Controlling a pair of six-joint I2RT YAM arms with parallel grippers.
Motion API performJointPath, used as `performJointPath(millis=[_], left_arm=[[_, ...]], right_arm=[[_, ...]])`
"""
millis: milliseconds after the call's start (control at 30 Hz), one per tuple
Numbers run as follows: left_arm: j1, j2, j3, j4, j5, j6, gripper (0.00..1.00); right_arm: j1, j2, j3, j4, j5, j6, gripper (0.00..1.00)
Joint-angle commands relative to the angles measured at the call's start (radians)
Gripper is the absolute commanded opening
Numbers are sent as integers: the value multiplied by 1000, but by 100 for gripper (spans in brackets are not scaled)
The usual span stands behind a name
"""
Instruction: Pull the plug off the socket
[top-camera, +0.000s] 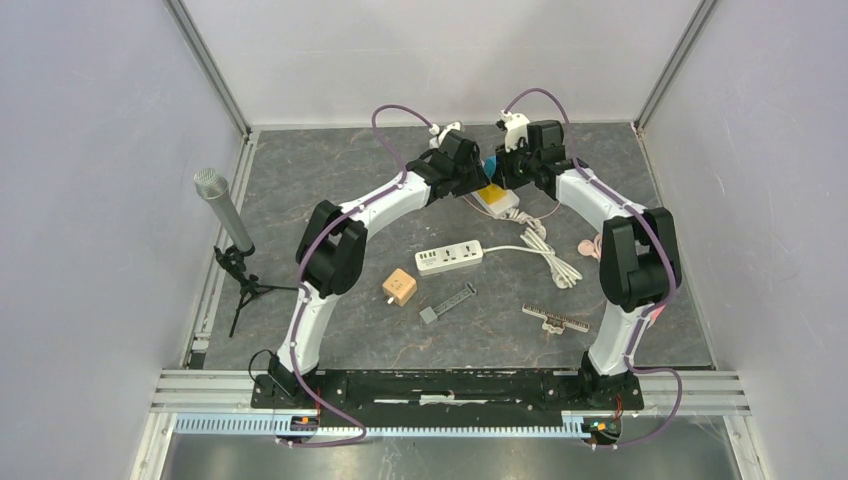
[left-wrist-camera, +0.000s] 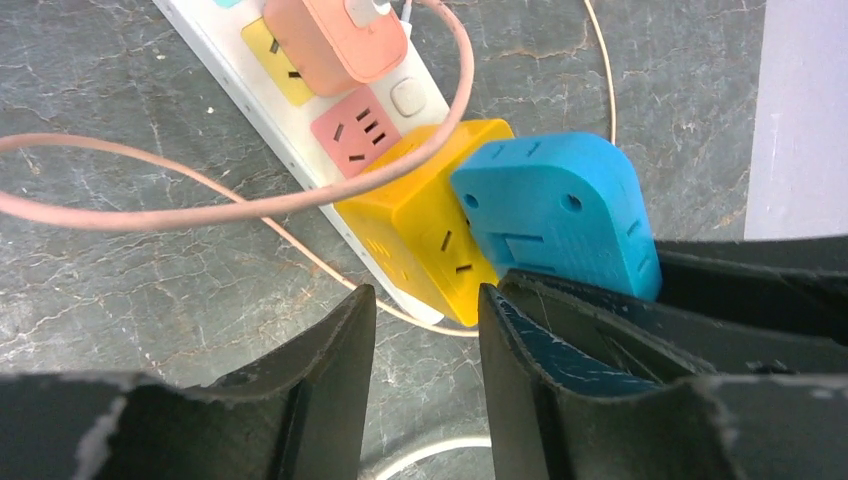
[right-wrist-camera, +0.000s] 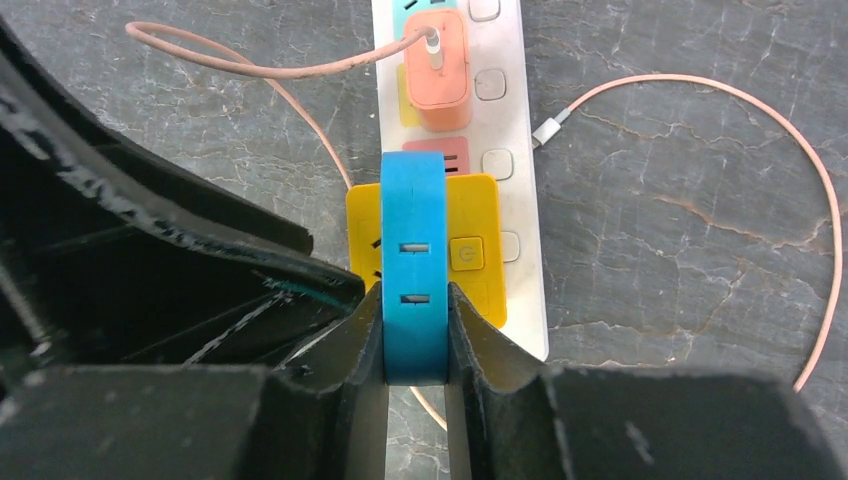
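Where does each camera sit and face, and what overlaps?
Top external: fixed above and behind the bases, looking down at the table; left arm and right arm show, meeting over the far power strip.
Left wrist: on the left arm, looking down past the open left gripper at the yellow adapter and blue plug.
Right wrist: on the right arm, looking down; the right gripper clamps the blue plug.
Shared: both wrist views show plug, adapter, pink charger.
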Motion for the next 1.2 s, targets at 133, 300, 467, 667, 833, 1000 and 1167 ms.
performJointPath(millis=[133, 300, 467, 667, 833, 1000, 1167], left_arm=[[-2, 61, 50, -29, -43, 24, 44], [-2, 75, 47, -83, -65, 36, 39], [-2, 86, 26, -139, -77, 31, 36], [-2, 103, 13, -189, -78, 31, 36], [-2, 102, 4, -197, -84, 44, 36], [-2, 105, 4, -209, -85, 55, 36], [0, 90, 57, -197, -34, 112, 41]], right_arm=[[6, -88, -12, 44, -44, 82, 0], [6, -107, -8, 47, -53, 102, 0], [-7, -141, -23, 82, -58, 138, 0], [-28, -154, -53, 168, -127, 210, 0], [3, -149, -50, 110, -33, 118, 0], [-16, -215, -76, 165, -55, 159, 0], [-36, -299, -80, 171, 14, 207, 0]])
